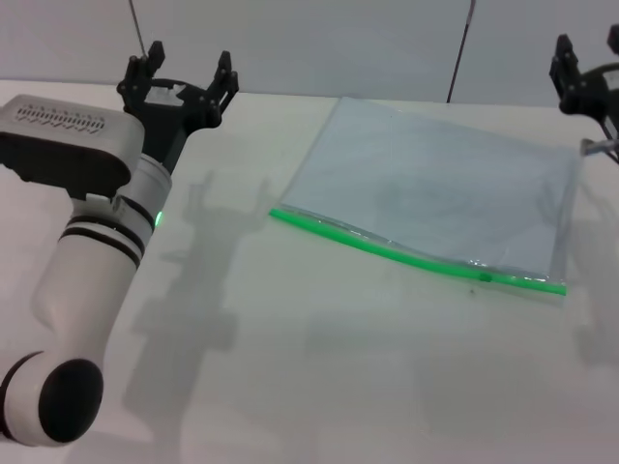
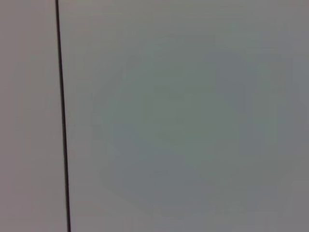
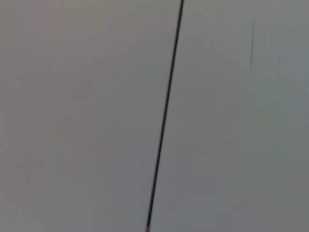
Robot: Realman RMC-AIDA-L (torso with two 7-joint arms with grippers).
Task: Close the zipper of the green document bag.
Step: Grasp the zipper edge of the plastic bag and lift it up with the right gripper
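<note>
Green document bag [image 1: 435, 184] lies flat on the white table [image 1: 290, 367], its bright zipper [image 1: 406, 253] edging the long side nearest the robot and running from the middle of the table out toward the robot's right. Left gripper [image 1: 181, 72] hangs raised at the far left, fingers spread and empty, well apart from the strip's near end. Right gripper [image 1: 587, 58] sits at the far right edge, seemingly nearer the bag; whether its fingers are spread I cannot tell.

- I see a white counter [image 1: 319, 387] that fills most of the head view.
- Behind it I see a grey wall [image 1: 319, 43] with thin dark vertical seams [image 1: 460, 48].
</note>
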